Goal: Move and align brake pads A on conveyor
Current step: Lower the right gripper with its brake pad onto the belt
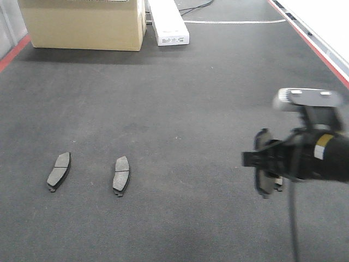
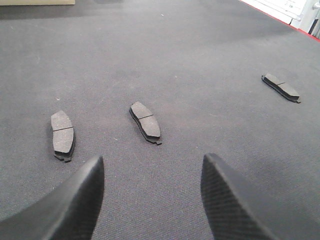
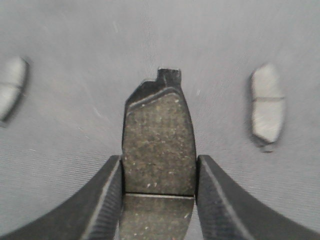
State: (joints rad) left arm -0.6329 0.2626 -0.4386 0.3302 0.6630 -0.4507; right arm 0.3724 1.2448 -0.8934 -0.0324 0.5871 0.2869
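Two brake pads lie lengthwise on the charcoal conveyor (image 1: 191,109) at front left, one (image 1: 58,171) left of the other (image 1: 121,174). In the left wrist view they lie ahead of my jaws (image 2: 63,134) (image 2: 145,120), and a third pad (image 2: 281,87) lies far right. My left gripper (image 2: 152,162) is open and empty above the belt; it is not in the front view. My right gripper (image 1: 256,160) is shut on a fourth pad (image 3: 159,135), held clear of the belt at right (image 1: 265,184). Two blurred pads (image 3: 10,87) (image 3: 267,102) lie on the belt below it.
A cardboard box (image 1: 84,24) and a long white box (image 1: 169,24) stand at the belt's far end. Red edge strips run along the left (image 1: 13,54) and right (image 1: 311,38) sides. A white surface (image 1: 327,16) lies beyond the right strip.
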